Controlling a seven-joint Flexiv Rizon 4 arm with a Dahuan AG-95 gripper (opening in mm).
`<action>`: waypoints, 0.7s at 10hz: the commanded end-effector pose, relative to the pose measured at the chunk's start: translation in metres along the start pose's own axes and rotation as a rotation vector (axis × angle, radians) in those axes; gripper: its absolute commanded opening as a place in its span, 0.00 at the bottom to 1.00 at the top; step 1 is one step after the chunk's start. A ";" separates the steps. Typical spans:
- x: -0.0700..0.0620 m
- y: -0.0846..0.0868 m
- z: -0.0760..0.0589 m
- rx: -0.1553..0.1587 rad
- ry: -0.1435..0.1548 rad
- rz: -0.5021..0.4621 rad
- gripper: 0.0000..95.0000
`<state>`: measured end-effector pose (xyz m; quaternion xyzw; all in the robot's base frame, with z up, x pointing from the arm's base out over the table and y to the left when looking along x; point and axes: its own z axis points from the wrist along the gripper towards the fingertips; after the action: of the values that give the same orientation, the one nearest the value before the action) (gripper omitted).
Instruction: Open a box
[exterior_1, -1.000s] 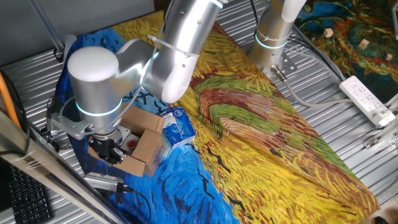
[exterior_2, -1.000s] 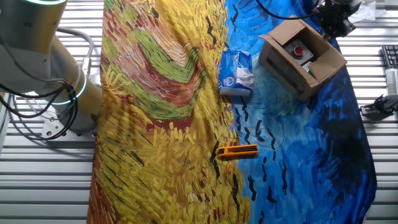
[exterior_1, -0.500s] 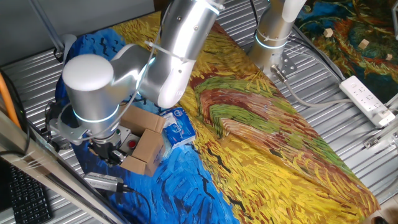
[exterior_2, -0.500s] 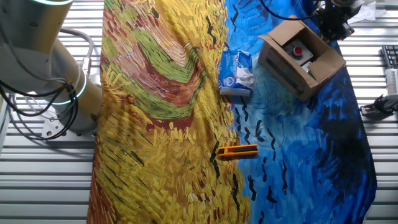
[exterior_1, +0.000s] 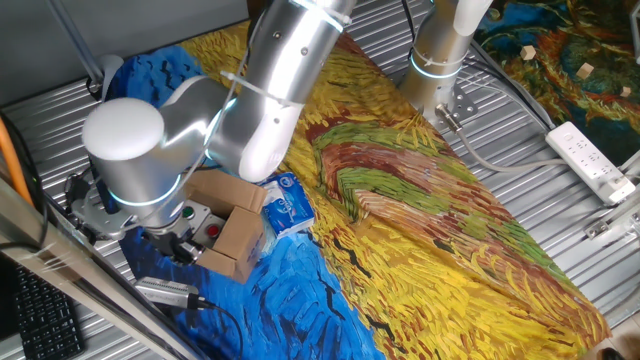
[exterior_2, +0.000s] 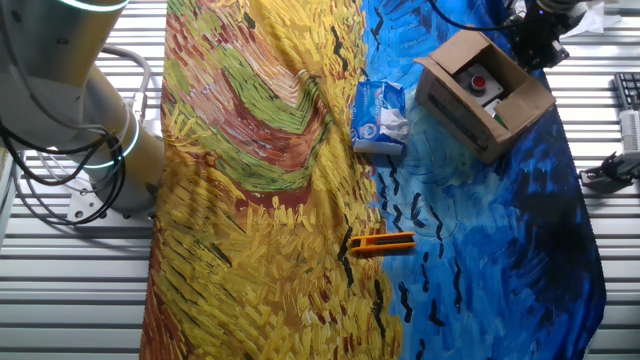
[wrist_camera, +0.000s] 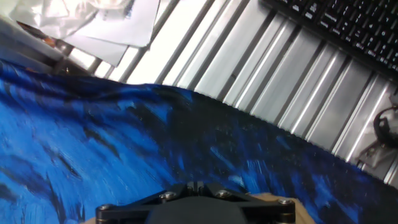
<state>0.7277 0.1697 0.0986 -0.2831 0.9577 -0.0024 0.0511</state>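
Observation:
The brown cardboard box stands on the blue part of the cloth with its flaps spread open; a grey item with a red button lies inside. In the other fixed view the box sits top right. My gripper is at the box's outer side, by the flap on that side; in the other fixed view the gripper is just past the box's upper right corner. In the hand view the gripper has its two fingers pressed together, with a cardboard edge beneath. Nothing shows between the fingers.
A blue-and-white soft packet lies beside the box. An orange utility knife lies mid-cloth. A black-and-silver tool lies at the cloth's edge. A keyboard and papers lie past the cloth. A second arm's base stands behind.
The arm's big silver joint has swung left and outward from the box, and the gripper has shifted a little with it. The box and the other things have not moved.

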 end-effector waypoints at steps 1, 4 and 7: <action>0.005 0.000 0.001 0.001 0.004 -0.001 0.00; 0.006 0.000 0.002 0.001 -0.003 -0.001 0.00; 0.003 0.001 -0.004 0.007 -0.016 0.002 0.00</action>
<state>0.7246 0.1690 0.1038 -0.2820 0.9576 -0.0036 0.0595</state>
